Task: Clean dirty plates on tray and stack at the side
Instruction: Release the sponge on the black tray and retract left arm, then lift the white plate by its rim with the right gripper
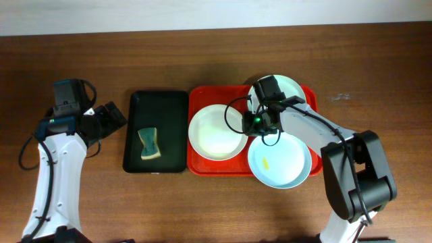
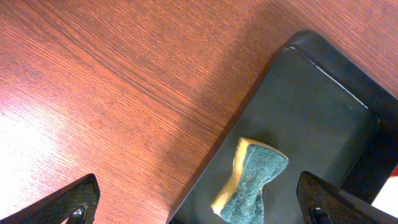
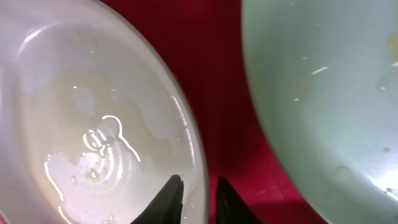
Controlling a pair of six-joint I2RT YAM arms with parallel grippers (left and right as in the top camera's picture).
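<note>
On the red tray [image 1: 199, 94] lie three plates: a white plate [image 1: 216, 133] at the left, a pale mint plate [image 1: 280, 160] with a yellow smear at the front right, and another mint plate [image 1: 293, 88] at the back right, partly under my right arm. My right gripper [image 1: 251, 123] is low at the white plate's right edge. In the right wrist view its jaws [image 3: 198, 199] stand narrowly apart astride the rim of the white plate [image 3: 81, 124], one finger inside and one over the tray [image 3: 217, 62]. A mint plate [image 3: 323, 81] lies beside it. My left gripper [image 1: 111, 118] is wide open and holds nothing.
A black tray [image 1: 158, 98] sits left of the red tray, with a green-and-yellow sponge [image 1: 149, 143] in it. In the left wrist view the sponge [image 2: 252, 180] lies between my spread fingertips [image 2: 68, 202], by the black tray's [image 2: 311, 106] left rim. Bare wooden table surrounds both trays.
</note>
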